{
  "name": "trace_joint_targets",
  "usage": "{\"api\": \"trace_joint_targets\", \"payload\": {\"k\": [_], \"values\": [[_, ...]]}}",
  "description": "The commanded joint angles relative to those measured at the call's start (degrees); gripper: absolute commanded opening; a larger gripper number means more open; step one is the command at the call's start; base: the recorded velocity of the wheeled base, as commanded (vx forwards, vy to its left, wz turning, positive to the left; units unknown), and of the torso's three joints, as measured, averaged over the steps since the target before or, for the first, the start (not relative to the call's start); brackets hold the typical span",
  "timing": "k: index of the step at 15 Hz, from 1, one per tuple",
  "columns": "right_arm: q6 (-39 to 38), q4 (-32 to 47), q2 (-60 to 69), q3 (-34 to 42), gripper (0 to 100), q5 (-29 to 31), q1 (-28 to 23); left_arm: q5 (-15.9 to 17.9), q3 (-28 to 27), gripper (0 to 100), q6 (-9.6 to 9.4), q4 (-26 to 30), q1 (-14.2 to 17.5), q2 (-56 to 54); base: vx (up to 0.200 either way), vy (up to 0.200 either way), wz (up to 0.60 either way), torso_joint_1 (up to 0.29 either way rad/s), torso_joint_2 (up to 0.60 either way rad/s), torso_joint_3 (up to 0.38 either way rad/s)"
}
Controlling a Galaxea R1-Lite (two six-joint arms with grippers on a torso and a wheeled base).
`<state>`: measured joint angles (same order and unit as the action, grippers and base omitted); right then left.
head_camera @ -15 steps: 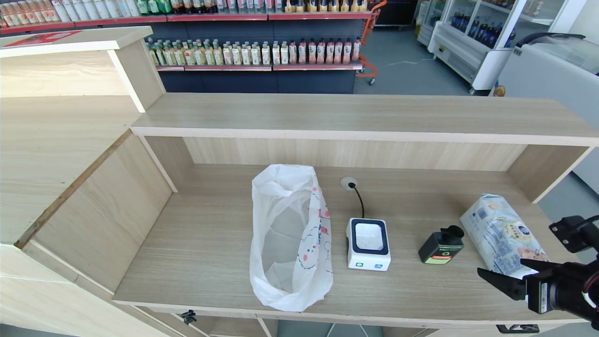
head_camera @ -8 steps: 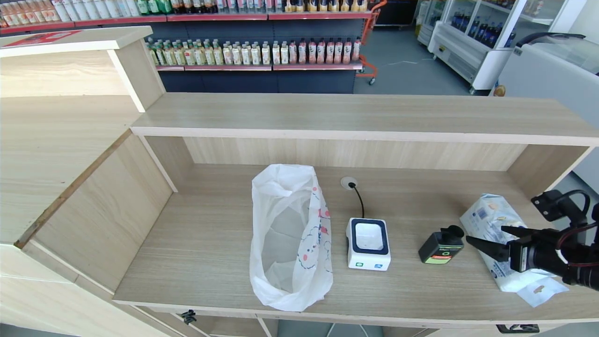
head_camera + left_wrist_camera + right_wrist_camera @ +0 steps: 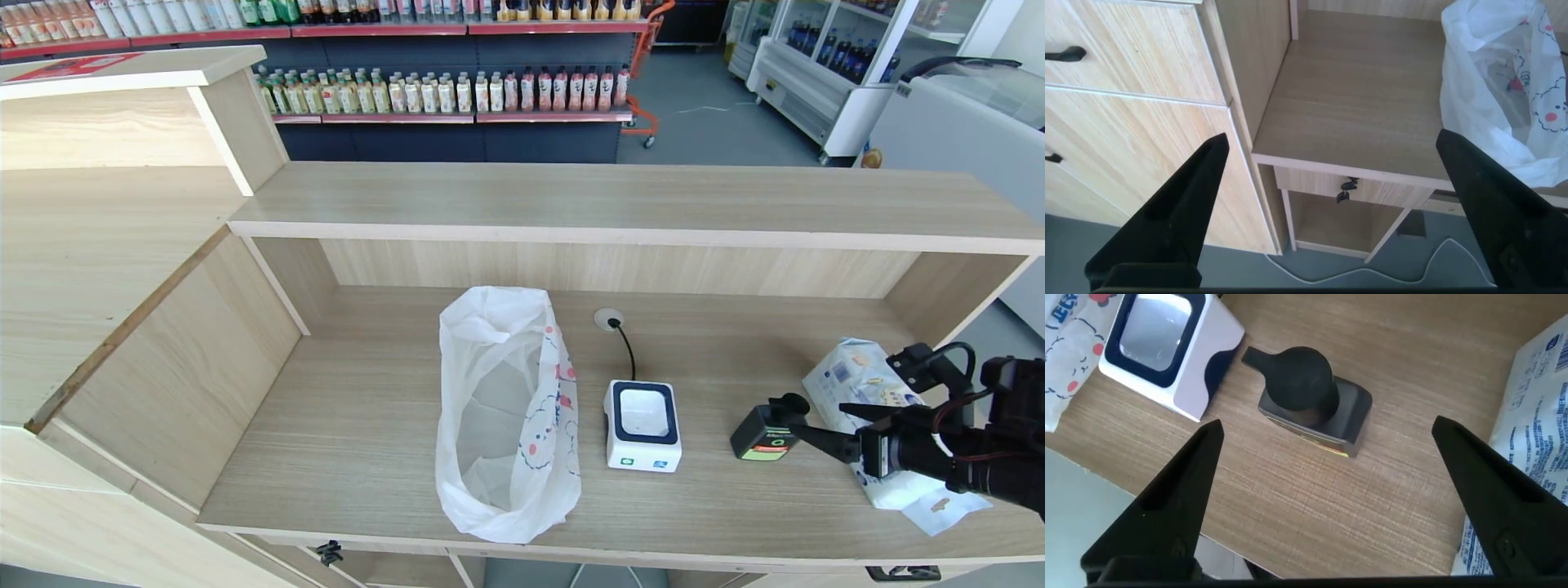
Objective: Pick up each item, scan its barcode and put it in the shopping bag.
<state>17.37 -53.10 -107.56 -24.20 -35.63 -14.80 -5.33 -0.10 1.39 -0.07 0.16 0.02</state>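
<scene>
An open white shopping bag [image 3: 506,408] lies at the middle of the counter. Right of it sits the white scanner [image 3: 642,425] with its dark-framed window facing up. Further right, a small black bottle [image 3: 770,429] with a green and orange label stands upright, and a white and blue packet [image 3: 865,384] lies beyond it. My right gripper [image 3: 820,418] is open, hanging over the packet's near side, fingertips close to the bottle [image 3: 1310,396]. Open too, my left gripper [image 3: 1333,139] hangs off the counter's front left corner, with the bag [image 3: 1503,82] off to one side.
The counter [image 3: 367,425] is a recessed wooden desk with side walls and a raised ledge [image 3: 620,200] behind. The scanner's cable [image 3: 624,347] runs to a hole at the back. Drawers [image 3: 1127,122] stand beside the left gripper. Shop shelves and coolers stand in the room behind.
My right gripper has moved from the counter's front right corner forward and left, across the packet, until its fingertips are next to the black bottle. Nothing else has moved.
</scene>
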Motion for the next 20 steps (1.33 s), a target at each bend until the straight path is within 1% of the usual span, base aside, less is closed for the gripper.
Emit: {"api": "trace_joint_targets", "payload": {"k": [1,6,9,10,14,17,20], "values": [[0.03,0.10,-0.81,0.03,100,-0.05,-0.05,-0.03,0.01,100,0.02,-0.01,0.02,-0.02,0.000,0.000,0.00,0.000,0.00,0.000],[2.05,-0.51,-6.70,-2.08,100,-4.18,0.03,-0.03,0.01,100,0.02,-0.01,0.02,-0.02,0.000,0.000,0.00,0.000,0.00,0.000],[2.84,-3.68,-10.57,-4.19,100,-6.47,0.30,-0.03,0.01,100,0.02,-0.01,0.02,-0.02,0.000,0.000,0.00,0.000,0.00,0.000],[3.02,-4.55,-12.50,-6.30,100,-8.93,0.47,-0.03,0.01,100,0.02,-0.01,0.02,-0.02,0.000,0.000,0.00,0.000,0.00,0.000],[2.76,-4.20,-16.46,-11.13,100,-12.09,1.97,-0.03,0.01,100,0.02,-0.01,0.02,-0.02,0.000,0.000,0.00,0.000,0.00,0.000],[2.76,-3.24,-19.62,-15.53,100,-12.53,3.55,-0.03,0.01,100,0.02,-0.01,0.02,-0.02,0.000,0.000,0.00,0.000,0.00,0.000],[2.76,-0.60,-23.05,-20.80,100,-15.08,4.87,0.05,0.01,100,0.02,-0.01,0.02,-0.02,0.000,0.000,0.00,0.000,0.00,0.000]]}}
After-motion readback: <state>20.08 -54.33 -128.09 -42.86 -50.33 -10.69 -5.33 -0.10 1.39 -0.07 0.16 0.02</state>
